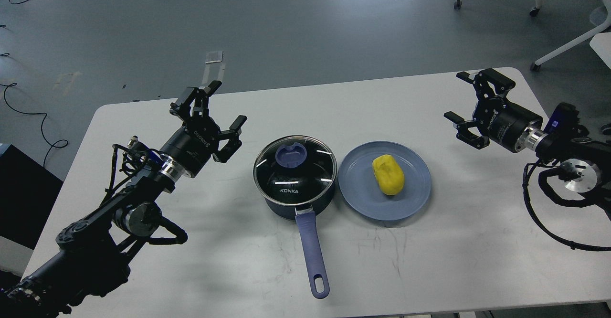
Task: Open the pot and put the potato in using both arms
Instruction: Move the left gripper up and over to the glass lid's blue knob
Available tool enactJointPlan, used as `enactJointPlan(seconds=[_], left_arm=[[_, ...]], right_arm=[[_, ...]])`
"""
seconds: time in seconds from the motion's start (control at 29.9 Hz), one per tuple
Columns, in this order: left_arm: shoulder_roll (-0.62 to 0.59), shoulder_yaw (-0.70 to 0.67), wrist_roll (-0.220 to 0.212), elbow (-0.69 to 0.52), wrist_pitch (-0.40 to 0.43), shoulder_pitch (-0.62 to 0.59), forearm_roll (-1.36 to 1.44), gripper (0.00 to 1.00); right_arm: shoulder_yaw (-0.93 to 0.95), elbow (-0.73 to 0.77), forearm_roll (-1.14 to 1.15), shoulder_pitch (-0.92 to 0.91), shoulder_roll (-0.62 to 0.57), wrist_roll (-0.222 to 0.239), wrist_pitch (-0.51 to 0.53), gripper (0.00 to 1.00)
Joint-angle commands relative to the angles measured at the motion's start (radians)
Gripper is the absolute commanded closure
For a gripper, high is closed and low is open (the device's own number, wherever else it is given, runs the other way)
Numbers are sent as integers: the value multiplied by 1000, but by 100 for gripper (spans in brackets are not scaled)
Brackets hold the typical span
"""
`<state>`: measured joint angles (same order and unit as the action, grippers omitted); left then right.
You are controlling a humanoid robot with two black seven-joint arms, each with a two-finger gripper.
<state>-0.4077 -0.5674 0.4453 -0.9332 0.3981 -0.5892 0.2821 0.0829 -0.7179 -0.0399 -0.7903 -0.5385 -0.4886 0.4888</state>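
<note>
The dark navy pot [295, 198] stands at the table's middle with its glass "KONKA" lid [294, 165] on and its blue-purple handle [312, 251] pointing toward me. Just right of it the yellow potato [388, 174] lies on a flat blue plate [415, 198]. My left gripper [226, 105] hovers left of the pot, open and holding nothing. My right gripper [456, 96] hangs well right of the plate, also open and empty.
The white table [305, 270] ends close behind both grippers. Beyond it is grey floor with cables [28, 112] at the left and chair legs [563, 46] at the far right. A dark box [19, 189] stands off the table's left edge.
</note>
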Motion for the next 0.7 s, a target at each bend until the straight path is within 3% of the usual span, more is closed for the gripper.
enactJointPlan(seconds=[0.0, 0.23, 0.4, 0.6, 0.67], left_arm=[[6, 4, 0, 8, -2, -1, 0, 2], [-6, 8, 1, 10, 10, -20, 0, 2], [-100, 9, 9, 10, 91, -95, 2, 2], [-171, 1, 24, -15, 91, -208, 112, 2], [-207, 0, 43, -76, 91, -248, 179, 2]], right_arm=[[1, 0, 0, 0, 0, 0, 0, 2], [1, 0, 0, -3, -1, 0, 0, 2], [1, -2, 0, -6, -5, 0, 0, 2], [1, -2, 0, -9, -6, 0, 0, 2], [1, -2, 2, -9, -5, 0, 0, 2]])
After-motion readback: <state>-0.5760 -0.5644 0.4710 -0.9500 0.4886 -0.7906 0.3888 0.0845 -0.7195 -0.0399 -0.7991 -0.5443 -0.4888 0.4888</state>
